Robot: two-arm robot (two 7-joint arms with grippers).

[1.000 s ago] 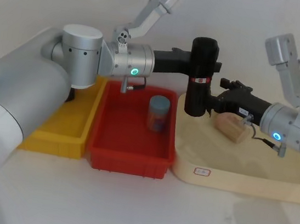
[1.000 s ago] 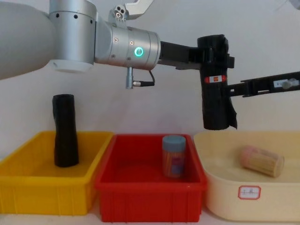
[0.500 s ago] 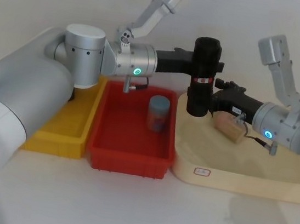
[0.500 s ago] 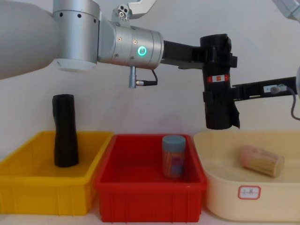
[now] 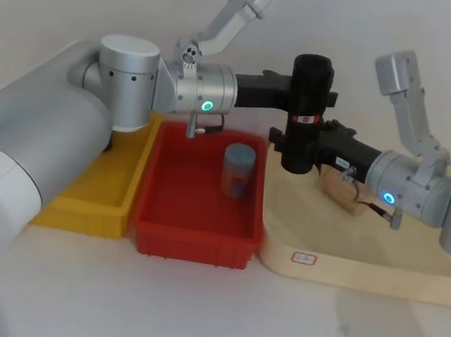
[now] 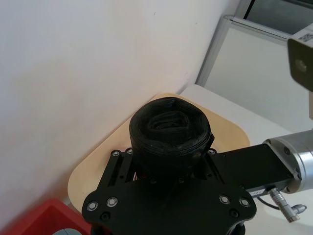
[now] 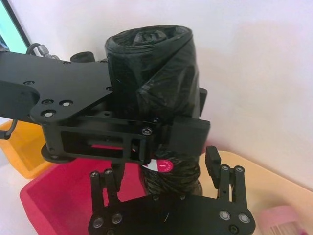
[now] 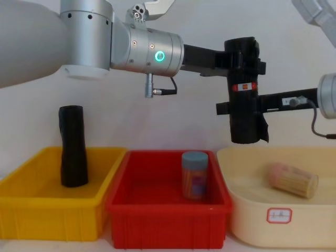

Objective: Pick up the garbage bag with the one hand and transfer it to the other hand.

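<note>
The garbage bag (image 8: pixel 243 89) is held upright in the air, above the gap between the red bin (image 8: pixel 167 209) and the cream tray (image 8: pixel 278 220). The left pincer (image 5: pixel 300 95), on the green-lit arm, is clamped on the upper part of the roll, just above the red-and-white label band (image 8: pixel 242 87). The right pincer (image 8: pixel 231 109), on the blue-lit arm, reaches in from the right at the lower part of the roll, below the band; in the right wrist view its fingers (image 7: pixel 221 174) stand spread on either side of the roll, apparently not yet pressing it. The step in hand is the handover. The next move calls for the right pincer to close firmly on the lower roll; only then should the left pincer release and draw back. Risk: the loose flap (image 8: pixel 260 128) or soft plastic may yield under a light grip.
</note>
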